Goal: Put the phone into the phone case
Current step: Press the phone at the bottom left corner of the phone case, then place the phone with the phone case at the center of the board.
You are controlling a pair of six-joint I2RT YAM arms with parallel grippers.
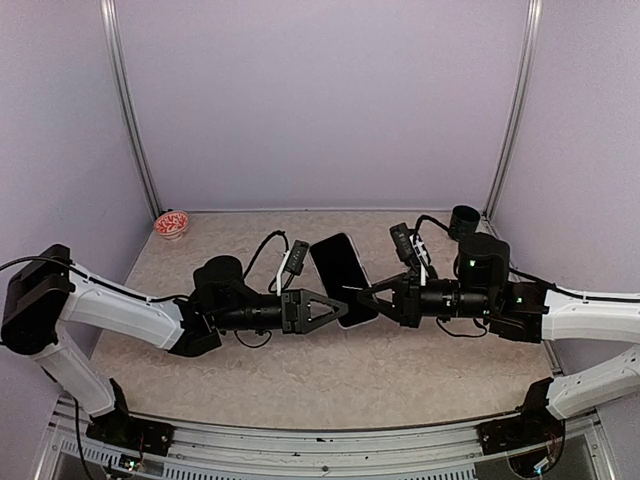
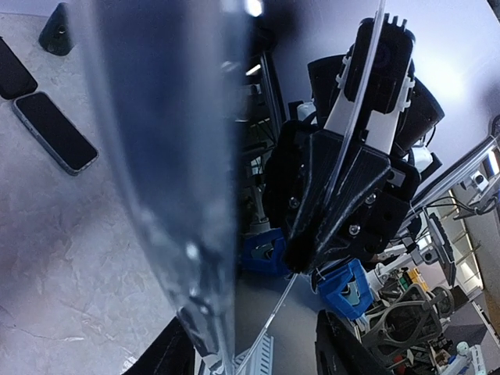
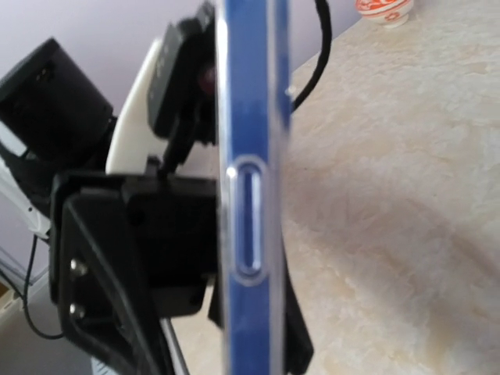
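Beige tabletop (image 1: 330, 380) under phone (image 1: 343, 275), lilac walls (image 1: 320, 100)

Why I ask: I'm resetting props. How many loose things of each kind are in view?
Phones: 3, the held phone and the two flat phones on the table
Clear case on the held phone: 1
Red-and-white bowl: 1
Black cone-like object: 1
Total: 6
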